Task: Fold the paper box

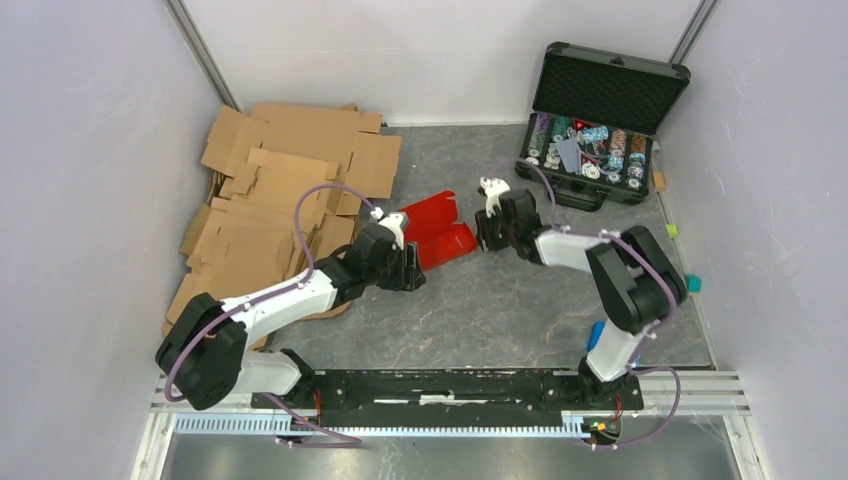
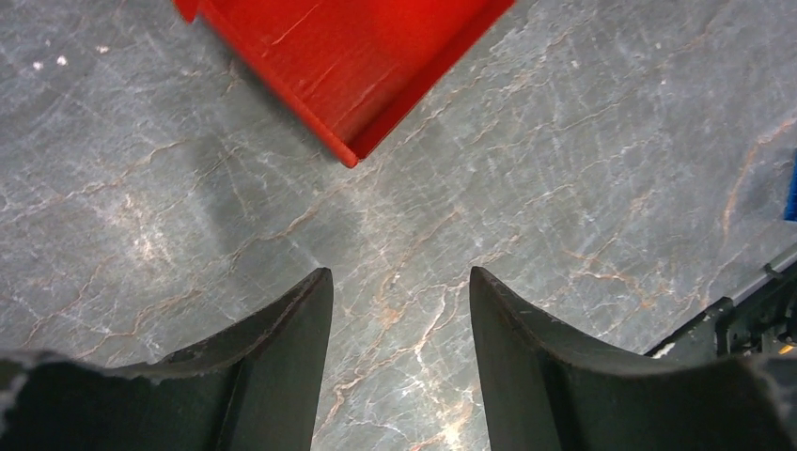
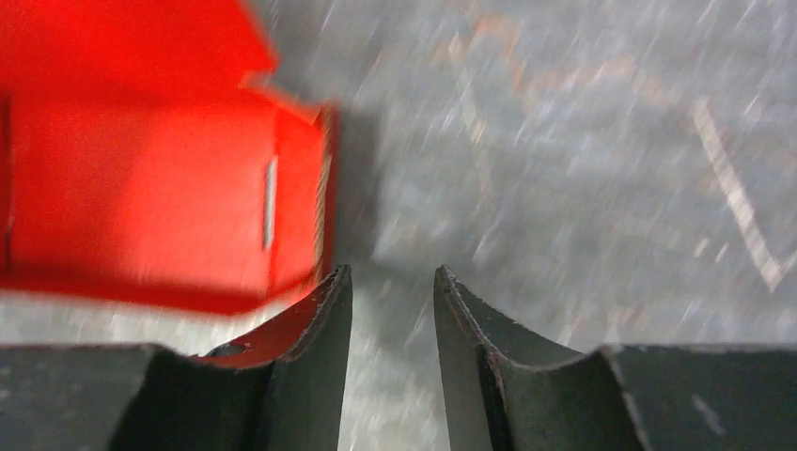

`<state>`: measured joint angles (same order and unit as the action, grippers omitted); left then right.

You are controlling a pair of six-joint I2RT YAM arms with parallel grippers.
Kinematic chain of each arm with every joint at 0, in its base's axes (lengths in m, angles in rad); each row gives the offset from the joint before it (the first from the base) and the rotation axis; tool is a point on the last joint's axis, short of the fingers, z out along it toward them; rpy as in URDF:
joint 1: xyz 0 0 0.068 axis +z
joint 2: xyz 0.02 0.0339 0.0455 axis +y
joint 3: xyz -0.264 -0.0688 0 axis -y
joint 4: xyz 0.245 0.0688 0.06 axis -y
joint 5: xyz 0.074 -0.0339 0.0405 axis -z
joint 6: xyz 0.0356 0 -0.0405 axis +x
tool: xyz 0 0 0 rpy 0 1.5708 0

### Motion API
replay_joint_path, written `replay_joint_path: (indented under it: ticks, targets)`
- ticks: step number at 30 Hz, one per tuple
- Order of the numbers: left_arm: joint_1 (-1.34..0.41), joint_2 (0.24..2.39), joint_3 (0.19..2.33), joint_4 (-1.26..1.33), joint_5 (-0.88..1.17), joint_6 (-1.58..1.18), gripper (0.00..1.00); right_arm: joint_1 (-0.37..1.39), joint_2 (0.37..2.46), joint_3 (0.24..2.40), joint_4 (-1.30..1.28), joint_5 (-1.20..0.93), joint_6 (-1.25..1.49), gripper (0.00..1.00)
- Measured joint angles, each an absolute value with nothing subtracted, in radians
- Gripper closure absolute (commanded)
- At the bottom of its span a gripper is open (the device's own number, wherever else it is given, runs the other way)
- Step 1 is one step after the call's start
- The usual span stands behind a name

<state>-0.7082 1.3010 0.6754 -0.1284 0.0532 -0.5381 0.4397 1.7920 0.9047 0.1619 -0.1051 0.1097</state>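
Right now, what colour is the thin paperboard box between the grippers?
Bright red box, sharpest in the left wrist view.

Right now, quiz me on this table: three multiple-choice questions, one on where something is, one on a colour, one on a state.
1. Where does the box lie? A at the near edge; B mid-table; C in the far left corner.
2. What colour is it? A brown; B blue; C red.
3. How is the lid of the case? A shut; B raised open; C gone.
Key: 1 B, it lies between the left gripper and the right gripper. 2 C, it is bright red in all three views. 3 B, the lid stands up and the chips show.
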Motion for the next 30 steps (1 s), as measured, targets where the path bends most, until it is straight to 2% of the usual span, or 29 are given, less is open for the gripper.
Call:
replay_joint_path:
  ticks: [2,5,9,14,21,30]
  targets:
    - [-0.703,1.301,0.66,-0.124,0.049,-0.54,0.4,0.464,1.703,0.794,0.185,-0.105,0.123,0.56]
    - [-0.682,1.3,0.649,-0.128,0.026,-0.54,0.5,0.495,1.579,0.653,0.214,-0.094,0.135,0.56]
    - [-0.643,1.303,0.653,-0.14,-0.017,-0.538,0.52,0.496,1.501,0.562,0.257,-0.051,0.156,0.54]
    - [-0.627,1.382,0.742,-0.186,-0.06,-0.537,0.51,0.495,1.486,0.533,0.31,0.012,0.189,0.54]
    - [-0.627,1.573,0.935,-0.251,-0.119,-0.526,0.57,0.495,1.481,0.505,0.391,0.044,0.216,0.52]
    - [-0.626,1.734,1.039,-0.369,-0.208,-0.527,0.66,0.495,1.424,0.442,0.435,0.073,0.244,0.5]
